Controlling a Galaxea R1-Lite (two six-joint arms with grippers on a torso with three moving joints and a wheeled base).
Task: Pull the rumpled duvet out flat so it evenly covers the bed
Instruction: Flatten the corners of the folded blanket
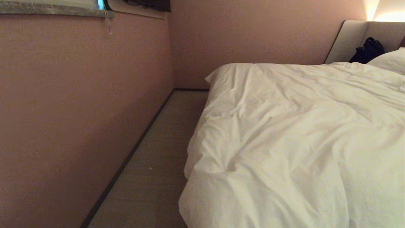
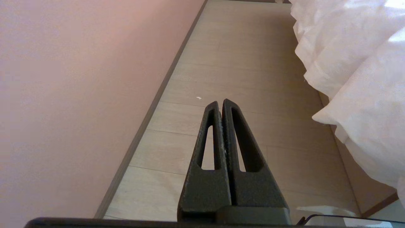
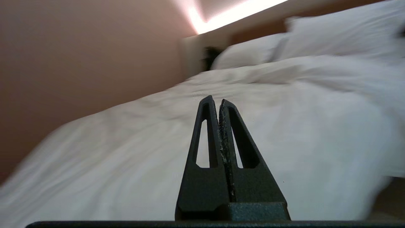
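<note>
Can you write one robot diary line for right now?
puffy white wrinkled duvet: rumpled, overhanging bed side | left gripper: shut, over floor | right gripper: shut, empty, facing duvet

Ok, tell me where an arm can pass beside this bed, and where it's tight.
Free: the bare floor strip between the pink wall and the duvet's hanging edge; the shut left gripper points along it. Tight: the headboard end, with a pillow and a dark bag. The shut right gripper points across the duvet.
</note>
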